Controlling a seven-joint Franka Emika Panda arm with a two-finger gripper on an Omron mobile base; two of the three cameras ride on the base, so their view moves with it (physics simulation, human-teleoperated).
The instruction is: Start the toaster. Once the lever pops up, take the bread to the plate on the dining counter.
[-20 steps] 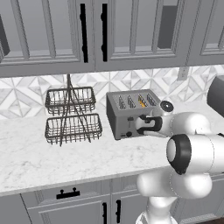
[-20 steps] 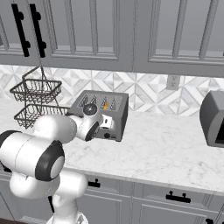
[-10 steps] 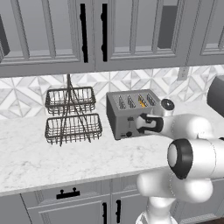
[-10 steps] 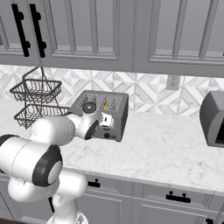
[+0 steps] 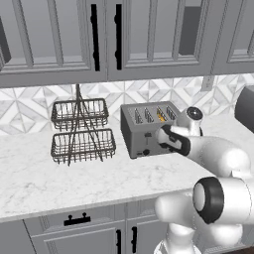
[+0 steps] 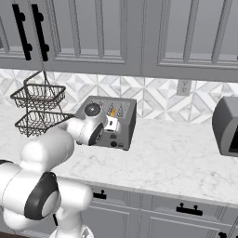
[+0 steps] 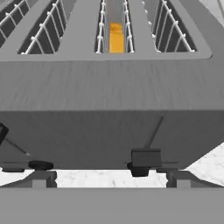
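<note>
My fingers spread wide at the toaster's front, the lever low

From the left base view, my gripper [image 5: 161, 138] sits right against the front of the toaster [image 5: 148, 128] on the worktop [image 5: 59, 176], with the wire basket rack [image 5: 82, 131] well apart to its left; if I swing out carelessly my wrist could shove the toaster. From the right base view, the bread [image 6: 111, 111] shows as a golden sliver down in one top slot, so reaching for it too soon would mean digging into a narrow slot. In the hand view my fingers [image 7: 40, 178] stand wide open, holding nothing, and a black lever [image 7: 145, 158] sits low between them; bumping it upward now could, I judge, cut the toasting short.
</note>
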